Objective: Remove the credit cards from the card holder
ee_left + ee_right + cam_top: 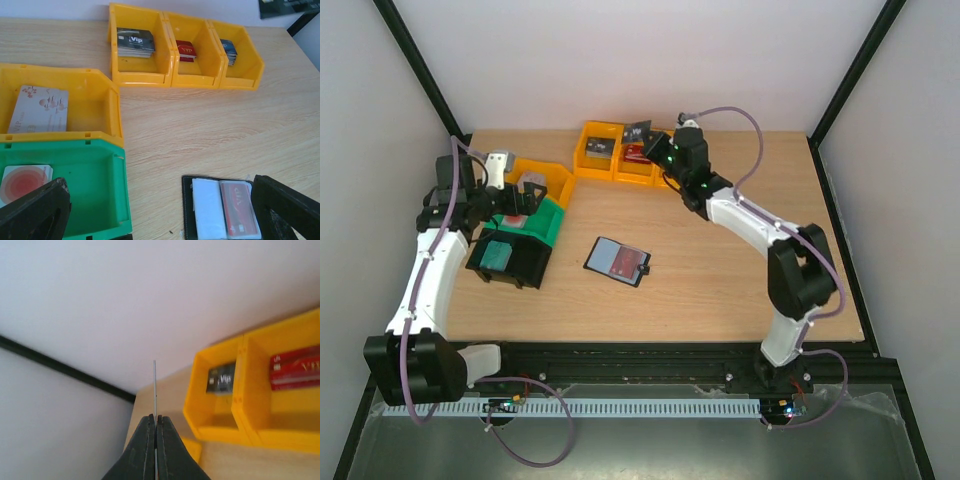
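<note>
Card holder [618,261] lies open mid-table [720,290], a red credit card [239,207] in its clear pocket. Left jaws stand wide above the green bin [100,190], with the holder apart to their right. Right jaws are clamped on a dark credit card [638,131] above the yellow bins [235,410], far from the holder.

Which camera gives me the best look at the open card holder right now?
Left wrist: the card holder lies open up close, a red card visible in its right pocket, though the frame bottom crops it. The top external view shows the card holder whole but small. The right wrist view misses it.
</note>
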